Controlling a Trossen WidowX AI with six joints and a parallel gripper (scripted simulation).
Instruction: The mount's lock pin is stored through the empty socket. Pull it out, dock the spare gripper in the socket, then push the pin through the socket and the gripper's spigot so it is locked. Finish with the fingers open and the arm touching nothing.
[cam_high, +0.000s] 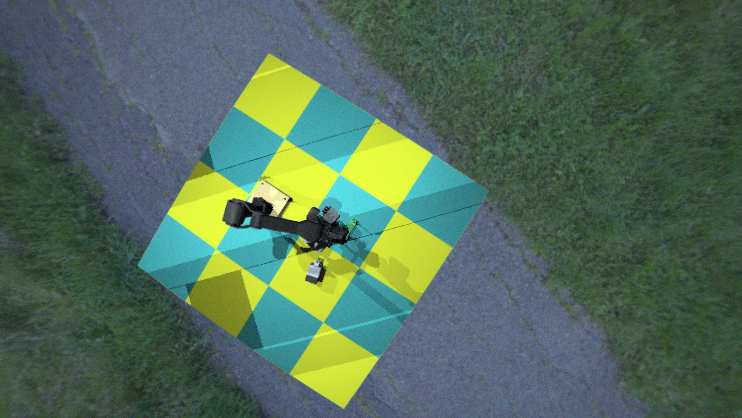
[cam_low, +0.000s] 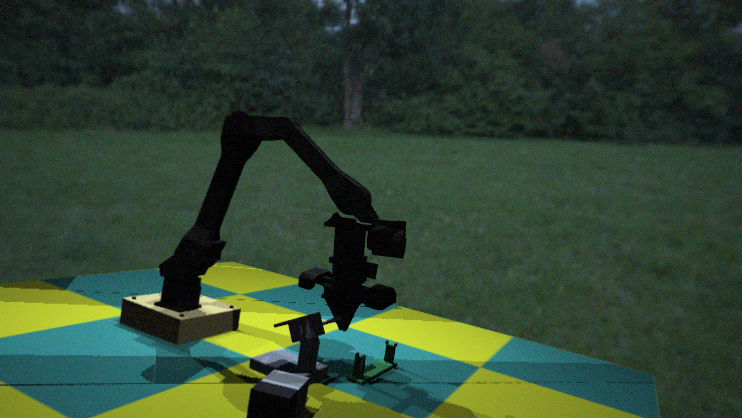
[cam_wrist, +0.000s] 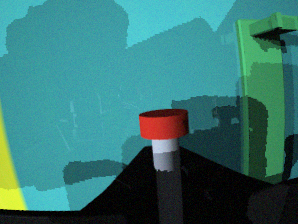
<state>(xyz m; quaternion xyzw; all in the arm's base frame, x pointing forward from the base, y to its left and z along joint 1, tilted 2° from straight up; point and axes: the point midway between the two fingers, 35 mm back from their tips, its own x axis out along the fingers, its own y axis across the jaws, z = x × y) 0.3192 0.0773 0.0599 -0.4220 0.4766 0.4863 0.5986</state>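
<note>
My gripper (cam_low: 343, 326) (cam_wrist: 160, 155) points down, shut on the lock pin. The pin's red head (cam_wrist: 164, 126) stands out beyond the fingers in the wrist view, with its pale shaft running back between them. In the exterior view the thin shaft (cam_low: 281, 324) shows on both sides of the tilted socket (cam_low: 306, 328), in line with it; how deep it sits is hidden. The socket tops the mount's post over a grey base (cam_low: 272, 359). A dark block with a pale grey top, apparently the spare gripper (cam_high: 314, 272) (cam_low: 280, 394), stands apart from the socket.
A green cradle (cam_high: 352, 227) (cam_low: 374, 370) (cam_wrist: 263, 115) with two uprights stands close beyond the mount, on the other side of my fingers, holding nothing. The arm's wooden base block (cam_high: 280, 201) (cam_low: 149, 326) is behind. The checkered mat (cam_high: 386, 166) lies under everything.
</note>
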